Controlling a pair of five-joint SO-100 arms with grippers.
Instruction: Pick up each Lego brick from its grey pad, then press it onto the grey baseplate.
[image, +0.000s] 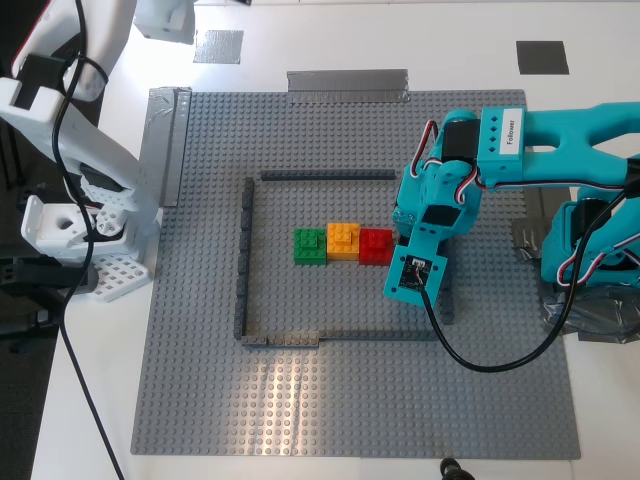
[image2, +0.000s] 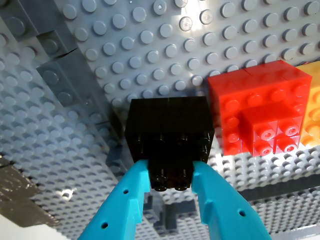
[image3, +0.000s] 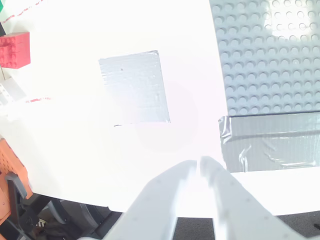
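Observation:
My first gripper (image2: 171, 175), the teal one, is shut on the black Lego brick (image2: 170, 132). It holds the brick low over the grey baseplate (image: 350, 400), beside the red brick (image2: 260, 112); whether the brick touches the studs I cannot tell. In the exterior view the teal arm (image: 440, 200) hides the black brick. The green Lego brick (image: 309, 245) stands on the baseplate in a row with an orange brick (image: 343, 241) and the red brick (image: 375, 245). My second gripper (image3: 200, 165), white, is shut and empty over the table near the silvery grey pad (image3: 134, 87). Both pads (image: 218, 46) (image: 542, 57) are bare.
A thin dark-grey wall outline (image: 243, 260) frames the row of bricks. Grey tape strips (image: 347, 84) (image: 165, 140) hold the baseplate's far edge and corner. The white arm (image: 90, 150) stands at the exterior view's left. Another red brick (image3: 14, 49) lies off the plate.

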